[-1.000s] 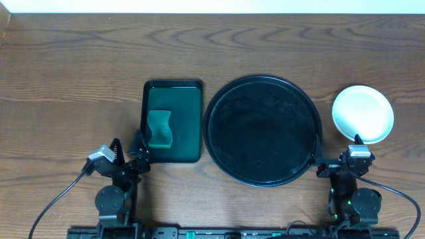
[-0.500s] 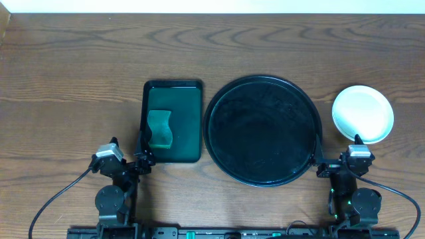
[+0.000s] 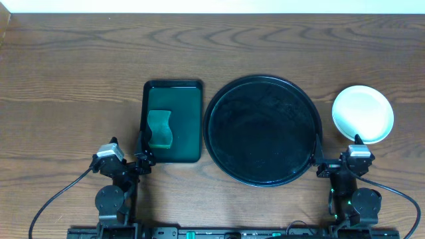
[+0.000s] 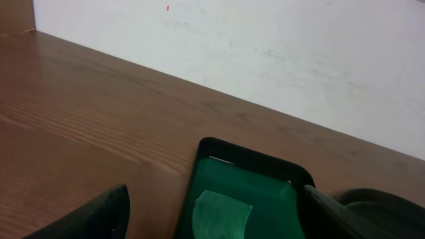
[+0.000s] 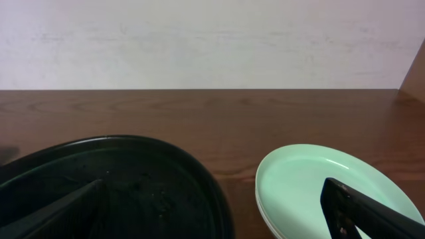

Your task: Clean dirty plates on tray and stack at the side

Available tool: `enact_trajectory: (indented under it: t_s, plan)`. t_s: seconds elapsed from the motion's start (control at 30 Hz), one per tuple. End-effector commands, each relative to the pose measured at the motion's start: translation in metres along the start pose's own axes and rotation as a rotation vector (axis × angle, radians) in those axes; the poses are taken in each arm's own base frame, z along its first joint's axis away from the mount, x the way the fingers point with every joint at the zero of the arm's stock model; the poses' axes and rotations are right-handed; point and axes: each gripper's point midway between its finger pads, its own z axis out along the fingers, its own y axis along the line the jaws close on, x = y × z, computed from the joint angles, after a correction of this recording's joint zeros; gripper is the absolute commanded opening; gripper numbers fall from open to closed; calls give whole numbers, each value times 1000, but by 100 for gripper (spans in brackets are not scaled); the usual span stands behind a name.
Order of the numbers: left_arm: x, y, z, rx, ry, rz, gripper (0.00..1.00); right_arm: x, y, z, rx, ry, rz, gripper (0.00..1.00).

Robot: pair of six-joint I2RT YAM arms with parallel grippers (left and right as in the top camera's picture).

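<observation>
The round black tray (image 3: 262, 129) lies mid-table with no plates on it, only faint specks; the right wrist view shows its surface (image 5: 133, 179). The plates (image 3: 362, 114) sit stacked on the wood to its right, white from above and pale mint (image 5: 312, 182) from the wrist, with no smears showing. My right gripper (image 3: 339, 151) (image 5: 212, 216) is open near the front edge, one finger over the tray rim and one over the plates. My left gripper (image 3: 143, 151) (image 4: 212, 222) stands open at the green tray's front left corner, holding nothing.
A dark green rectangular tray (image 3: 188, 133) (image 4: 272, 196) lies left of the black tray, with a green sponge (image 3: 159, 129) (image 4: 219, 214) in it. A white wall runs along the table's far edge.
The left arm has shifted slightly, drawing its wrist in a little toward the green tray, then held still. The right arm, plates and trays have not moved.
</observation>
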Motion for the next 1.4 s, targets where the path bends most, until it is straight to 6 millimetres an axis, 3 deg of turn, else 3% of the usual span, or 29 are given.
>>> enact_trajectory:
  t_s: [0.0, 0.43, 0.63, 1.37]
  plan:
    - [14, 5, 0, -20, 50, 67, 80, 0, 3, 0, -13, -1, -1, 99]
    - [16, 0, 0, 12, 58, 103, 80, 0, 3, 0, -13, -1, -1, 99]
    - [18, -13, -1, 88, 67, 123, 80, 0, 3, 0, -13, -1, -1, 99]
    - [19, -17, -1, 106, 72, 126, 80, 0, 3, 0, -13, -1, -1, 99]
